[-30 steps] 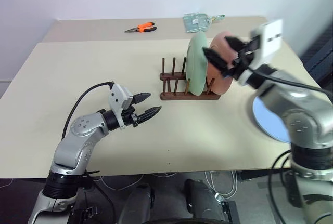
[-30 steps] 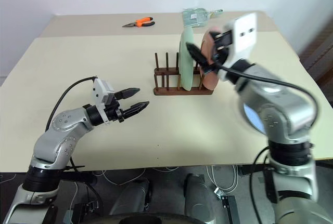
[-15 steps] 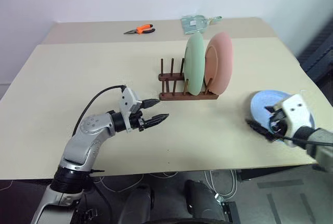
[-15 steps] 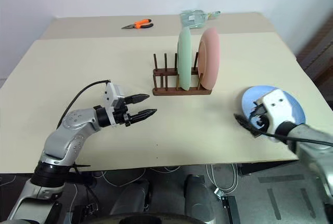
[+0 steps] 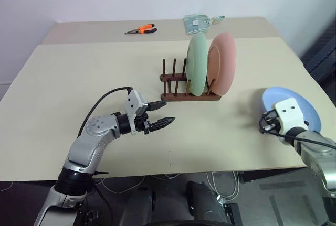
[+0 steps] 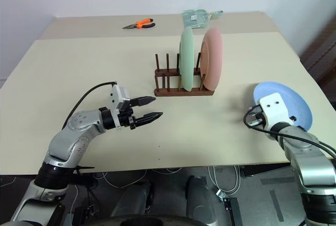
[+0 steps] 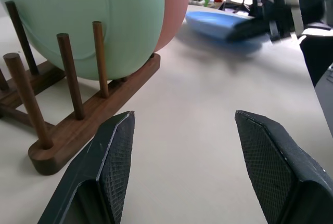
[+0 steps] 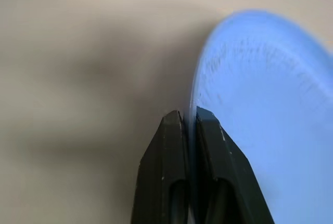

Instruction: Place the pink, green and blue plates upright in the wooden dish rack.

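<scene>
The green plate (image 5: 197,63) and the pink plate (image 5: 224,61) stand upright side by side in the wooden dish rack (image 5: 178,96), at its right end. The blue plate (image 6: 286,95) lies near the table's right edge. My right gripper (image 8: 188,112) is shut on the near-left rim of the blue plate (image 8: 260,104), whose thin edge sits between the fingers. My left gripper (image 5: 160,113) hovers open over the table in front of the rack, pointing toward it, with nothing between its fingers (image 7: 117,146).
Orange-handled pliers (image 5: 142,28) and a clear plastic packet (image 5: 199,22) lie at the back of the table. The rack's left slots show bare pegs (image 7: 65,73). The table's right edge (image 5: 315,79) runs close beside the blue plate.
My right arm swung down from beside the rack to the blue plate and shut on its rim. The left gripper drifted slightly right, still open.
</scene>
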`<action>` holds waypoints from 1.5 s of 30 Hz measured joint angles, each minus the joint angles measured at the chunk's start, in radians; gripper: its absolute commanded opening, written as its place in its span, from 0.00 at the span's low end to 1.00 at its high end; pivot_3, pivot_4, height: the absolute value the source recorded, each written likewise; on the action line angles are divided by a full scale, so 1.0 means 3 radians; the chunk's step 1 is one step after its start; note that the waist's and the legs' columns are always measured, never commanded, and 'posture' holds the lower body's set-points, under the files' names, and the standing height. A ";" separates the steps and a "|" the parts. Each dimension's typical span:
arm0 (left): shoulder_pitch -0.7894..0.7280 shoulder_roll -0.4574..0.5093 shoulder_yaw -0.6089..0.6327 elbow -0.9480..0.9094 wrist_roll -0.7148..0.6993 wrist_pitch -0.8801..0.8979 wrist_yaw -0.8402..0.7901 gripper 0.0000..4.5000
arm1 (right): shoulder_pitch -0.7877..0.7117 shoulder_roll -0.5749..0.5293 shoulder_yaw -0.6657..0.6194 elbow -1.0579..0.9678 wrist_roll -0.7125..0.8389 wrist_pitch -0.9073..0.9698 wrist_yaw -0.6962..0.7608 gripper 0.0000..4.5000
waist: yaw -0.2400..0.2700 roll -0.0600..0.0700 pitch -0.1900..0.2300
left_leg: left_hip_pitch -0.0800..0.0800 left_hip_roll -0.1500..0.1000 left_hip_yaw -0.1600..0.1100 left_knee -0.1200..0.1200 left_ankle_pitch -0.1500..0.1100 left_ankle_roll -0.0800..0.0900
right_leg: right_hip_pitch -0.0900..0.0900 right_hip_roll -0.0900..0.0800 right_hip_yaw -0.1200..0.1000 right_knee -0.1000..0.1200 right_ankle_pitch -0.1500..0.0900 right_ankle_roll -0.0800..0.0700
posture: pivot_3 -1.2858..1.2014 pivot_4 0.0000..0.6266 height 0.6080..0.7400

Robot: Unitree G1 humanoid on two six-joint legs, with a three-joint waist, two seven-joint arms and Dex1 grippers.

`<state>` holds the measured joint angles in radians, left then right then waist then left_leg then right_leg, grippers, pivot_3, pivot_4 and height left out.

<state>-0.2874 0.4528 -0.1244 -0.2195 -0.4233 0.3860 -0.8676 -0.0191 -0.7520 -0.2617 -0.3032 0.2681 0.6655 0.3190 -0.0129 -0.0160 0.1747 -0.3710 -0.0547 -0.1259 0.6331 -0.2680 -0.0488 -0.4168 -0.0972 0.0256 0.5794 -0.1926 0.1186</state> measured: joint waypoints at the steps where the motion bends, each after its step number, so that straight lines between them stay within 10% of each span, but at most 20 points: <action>1: 0.0000 0.0002 0.0002 0.0000 0.0002 -0.0004 0.0008 0.70 | -0.0113 0.0023 -0.0062 -0.0013 0.0025 -0.0077 0.0007 0.00 | -0.0002 0.0002 0.0000 | 0.0000 0.0000 0.0000 0.0000 0.0000 0.0000 | 0.0000 0.0000 0.0000 0.0000 0.0000 0.0000 | 0.52 0.24 1.00; 9: 0.0135 0.0108 0.0121 0.0151 0.0191 -0.0203 0.0140 0.70 | -0.2247 0.0546 -0.0612 -0.0580 0.1701 0.0075 -0.0173 0.00 | 0.0017 0.0005 -0.0001 | -0.0003 0.0004 -0.0025 -0.0010 0.0000 0.0000 | -0.0005 0.0005 -0.0017 0.0006 0.0006 0.0008 | 0.52 0.24 1.00; 18: 0.0307 0.0053 0.0545 0.0610 0.0261 -0.0678 0.0368 0.70 | -0.2777 0.2002 -0.0036 -0.0463 0.3521 0.0285 -0.1445 0.00 | -0.0002 0.0002 -0.0006 | -0.0007 0.0000 -0.0021 -0.0009 0.0001 -0.0002 | -0.0019 0.0000 -0.0011 0.0015 0.0007 0.0007 | 0.52 0.24 1.00; 38: 0.0389 0.0142 0.0760 0.0459 0.0144 -0.0594 0.0347 0.70 | -0.2521 0.2457 0.0383 0.0473 0.3449 0.0225 -0.2214 0.00 | -0.0025 0.0003 -0.0006 | -0.0006 0.0000 -0.0017 -0.0011 0.0002 -0.0002 | -0.0024 0.0003 -0.0010 0.0020 0.0008 0.0008 | 0.52 0.24 1.00; 45: 0.0428 0.0116 0.0719 0.0351 0.0143 -0.0561 0.0376 0.70 | -0.2572 0.2229 0.0569 0.0808 0.2717 0.0142 -0.1711 0.65 | -0.0024 0.0005 -0.0005 | -0.0007 0.0000 -0.0015 -0.0010 0.0002 -0.0002 | -0.0024 0.0003 -0.0010 0.0019 0.0008 0.0008 | 0.52 0.24 1.00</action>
<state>-0.1590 0.4877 0.0914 -0.1141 -0.3805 0.2177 -0.7549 -0.7908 -0.0832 -0.0911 -0.0607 1.0831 0.7082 -0.1942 -0.0201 -0.0145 0.1731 -0.3732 -0.0547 -0.1303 0.6301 -0.2676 -0.0495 -0.4239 -0.0964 0.0227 0.5851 -0.1901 0.1210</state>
